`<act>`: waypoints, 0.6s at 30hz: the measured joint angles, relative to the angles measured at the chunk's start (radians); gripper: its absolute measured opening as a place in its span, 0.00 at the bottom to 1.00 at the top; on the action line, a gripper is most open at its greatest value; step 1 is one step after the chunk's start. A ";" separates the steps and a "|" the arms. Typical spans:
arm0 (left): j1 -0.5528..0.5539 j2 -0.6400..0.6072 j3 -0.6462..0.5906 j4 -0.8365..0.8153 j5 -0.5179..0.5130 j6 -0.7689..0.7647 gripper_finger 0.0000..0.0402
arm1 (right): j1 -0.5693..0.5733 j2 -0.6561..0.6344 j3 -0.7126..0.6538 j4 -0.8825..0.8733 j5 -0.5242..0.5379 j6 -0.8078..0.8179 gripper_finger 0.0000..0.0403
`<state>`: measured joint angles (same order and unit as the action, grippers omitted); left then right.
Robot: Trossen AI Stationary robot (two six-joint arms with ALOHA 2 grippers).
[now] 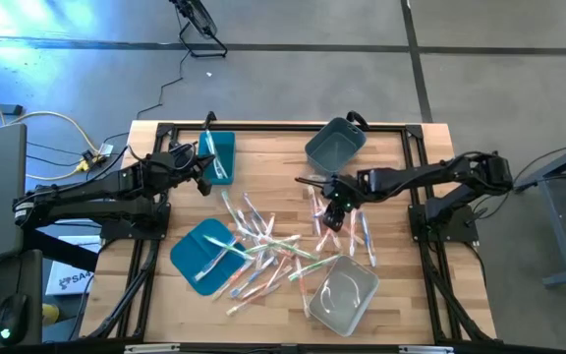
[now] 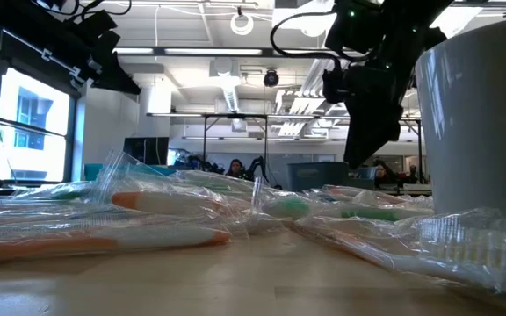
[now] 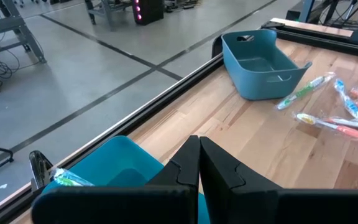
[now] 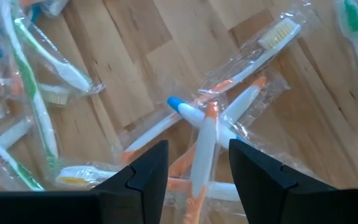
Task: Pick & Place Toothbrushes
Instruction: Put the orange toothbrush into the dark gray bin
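Note:
Several wrapped toothbrushes [image 1: 263,246] lie scattered on the wooden table, pale with green, orange or blue parts. My right gripper [image 1: 330,216] hangs open over the right part of the pile, pointing steeply down. In the right wrist view its fingers [image 4: 197,146] stand on either side of a white-and-orange toothbrush [image 4: 205,140] that lies across a blue-tipped one [image 4: 182,109], above them and not touching. My left gripper [image 3: 199,155] is shut and hovers by the teal bin [image 1: 218,155] at the back left, which holds a toothbrush [image 3: 67,179].
A grey-blue bin [image 1: 335,146] stands at the back centre. A grey bin [image 1: 345,293] sits at the front right and a teal bin [image 1: 202,254] at the front left, with toothbrushes lying over it. A black frame [image 1: 283,126] edges the table.

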<state>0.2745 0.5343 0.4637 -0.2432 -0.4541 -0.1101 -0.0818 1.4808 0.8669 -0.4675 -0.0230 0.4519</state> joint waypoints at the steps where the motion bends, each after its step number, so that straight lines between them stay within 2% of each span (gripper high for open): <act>1: 0.000 0.000 0.000 0.000 0.000 0.000 0.01 | 0.005 0.000 0.000 0.000 0.001 0.000 0.40; 18: 0.000 0.000 0.000 -0.024 -0.001 0.000 0.01 | 0.083 0.112 0.000 0.002 0.100 0.027 0.40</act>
<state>0.2746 0.5346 0.4633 -0.2672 -0.4549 -0.1101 0.0007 1.5933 0.8669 -0.4657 0.0771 0.4787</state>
